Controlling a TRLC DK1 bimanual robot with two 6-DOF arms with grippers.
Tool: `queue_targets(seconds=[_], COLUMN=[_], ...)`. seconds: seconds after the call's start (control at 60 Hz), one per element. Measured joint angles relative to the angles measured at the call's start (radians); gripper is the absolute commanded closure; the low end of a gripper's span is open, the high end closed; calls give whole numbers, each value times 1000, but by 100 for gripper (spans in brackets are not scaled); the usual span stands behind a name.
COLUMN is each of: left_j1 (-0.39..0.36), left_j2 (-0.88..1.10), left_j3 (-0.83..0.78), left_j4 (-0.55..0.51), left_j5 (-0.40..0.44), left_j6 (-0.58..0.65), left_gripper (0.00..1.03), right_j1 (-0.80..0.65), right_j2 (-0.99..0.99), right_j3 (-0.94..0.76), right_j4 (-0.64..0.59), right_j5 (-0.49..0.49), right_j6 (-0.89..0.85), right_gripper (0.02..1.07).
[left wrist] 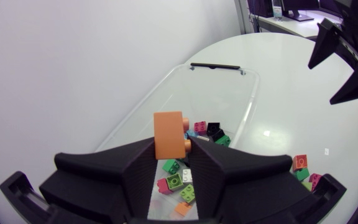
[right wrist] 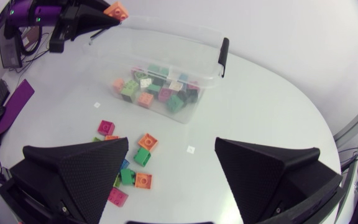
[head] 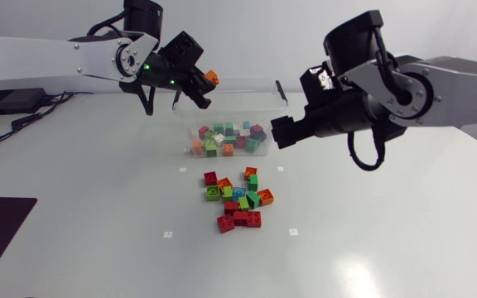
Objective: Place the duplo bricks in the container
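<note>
The left gripper point(left wrist: 172, 150) was closed on one orange duplo brick point(left wrist: 168, 132) above the one clear container point(head: 273, 124). The right gripper point(right wrist: 171, 142) stood open near about twelve loose bricks point(head: 237, 199).

Your container point(head: 238, 87): clear glossy plastic, smooth walls. Duplo bricks point(head: 237, 199) and orange brick point(left wrist: 169, 134): hard shiny plastic. Tabletop point(head: 387, 240): smooth white, soft sheen. Right hand point(right wrist: 171, 149): matt black fingers point(right wrist: 79, 171), finely grained; left hand point(left wrist: 171, 165) likewise.

left gripper point(left wrist: 173, 147): held brick point(left wrist: 168, 134) between fingers | container point(left wrist: 229, 81) under and ahead, stored bricks point(left wrist: 180, 180) inside | right gripper point(right wrist: 171, 142): loose bricks point(right wrist: 135, 163) on table point(right wrist: 260, 112) beneath, container ahead
</note>
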Motion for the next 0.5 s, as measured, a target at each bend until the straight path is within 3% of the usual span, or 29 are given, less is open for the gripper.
queue_targets(seconds=[0.267, 0.333, 0.35, 0.383, 0.4, 0.417, 0.5], left_j1=[-14, -16, -18, -18, -18, -18, -18], left_j2=[105, 137, 145, 155, 157, 158, 157], left_j3=[116, 150, 159, 167, 168, 168, 169], left_j4=[-22, -35, -43, -55, -59, -66, -85], left_j5=[-5, -8, -8, -11, -12, -12, -13], left_j6=[-23, -26, -27, -29, -30, -30, -30], left_gripper=[70, 50, 41, 13, 9, 5, 5], right_j1=[2, 3, 3, 6, 7, 8, 15], right_j2=[-19, -19, -19, -19, -19, -18, -11], right_j3=[-122, -139, -142, -146, -147, -148, -148], right_j4=[36, 37, 37, 37, 37, 37, 40], right_j5=[-11, -11, -11, -11, -11, -11, -11], right_j6=[-12, -15, -15, -16, -16, -18, -19], right_gripper=[7, 7, 7, 7, 7, 7, 7])
